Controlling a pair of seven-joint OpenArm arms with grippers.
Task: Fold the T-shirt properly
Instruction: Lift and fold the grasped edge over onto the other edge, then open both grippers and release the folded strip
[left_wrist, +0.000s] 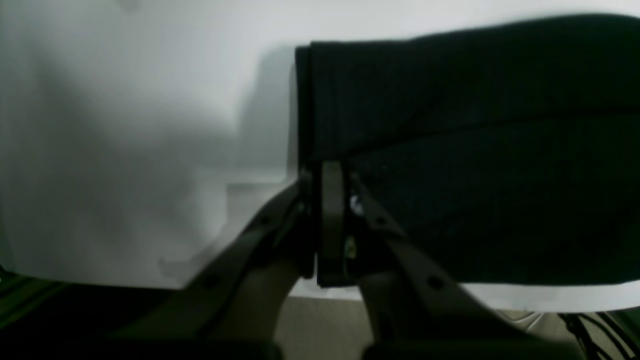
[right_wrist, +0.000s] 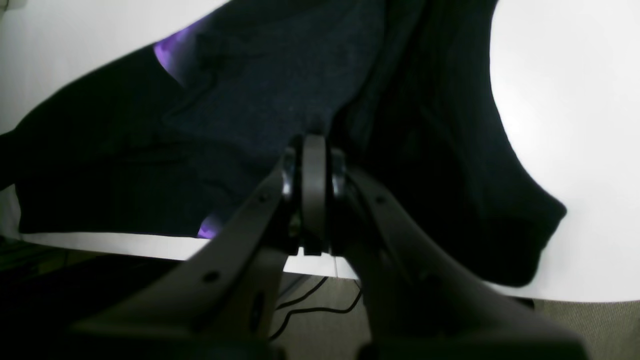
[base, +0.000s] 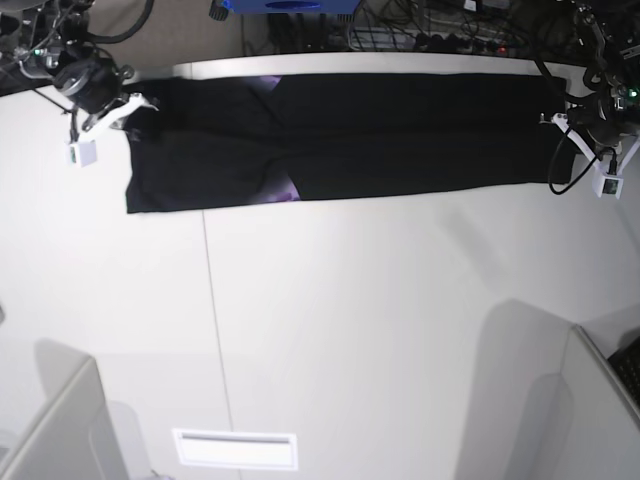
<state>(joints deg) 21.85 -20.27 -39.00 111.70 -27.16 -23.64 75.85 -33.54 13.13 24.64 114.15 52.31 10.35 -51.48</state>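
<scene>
I have the T-shirt (base: 340, 135) stretched as a long band along the bench's (base: 350, 330) far edge. My left gripper (left_wrist: 330, 200) pinches its end, my right gripper (right_wrist: 314, 165) the other, both clamped on cloth, probably to keep the fold taut.

White table (base: 350, 330), cables (base: 430, 25) behind

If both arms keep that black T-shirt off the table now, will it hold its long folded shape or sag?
Probably sag. The T-shirt is soft cloth held up off the table in a long strip, wrinkled where the right claw pinches it, so the unsupported middle would likely droop. The folded layers at the left claw look loose and may slip apart. It seems light enough to lift.
</scene>
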